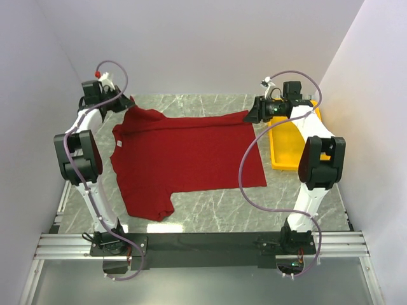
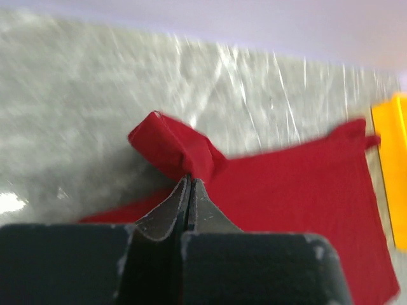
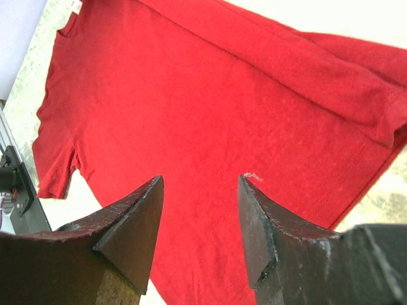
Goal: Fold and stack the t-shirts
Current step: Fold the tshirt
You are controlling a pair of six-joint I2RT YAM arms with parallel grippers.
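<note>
A dark red t-shirt [image 1: 187, 155] lies spread on the marble table, neck to the left, with its small white tag [image 1: 119, 145] showing. Its far long edge is folded over toward the middle. My left gripper [image 1: 124, 101] is at the shirt's far left corner, shut on a bunched sleeve [image 2: 175, 149] and holding it slightly raised. My right gripper [image 1: 249, 116] hovers at the shirt's far right corner, open and empty; its view shows the shirt [image 3: 203, 121] spread below its fingers [image 3: 137, 219].
A yellow plastic tray [image 1: 291, 141] stands on the table right of the shirt, under my right arm; its edge shows in the left wrist view [image 2: 393, 165]. White walls close in the left, back and right. The metal base rail [image 1: 203, 244] runs along the near edge.
</note>
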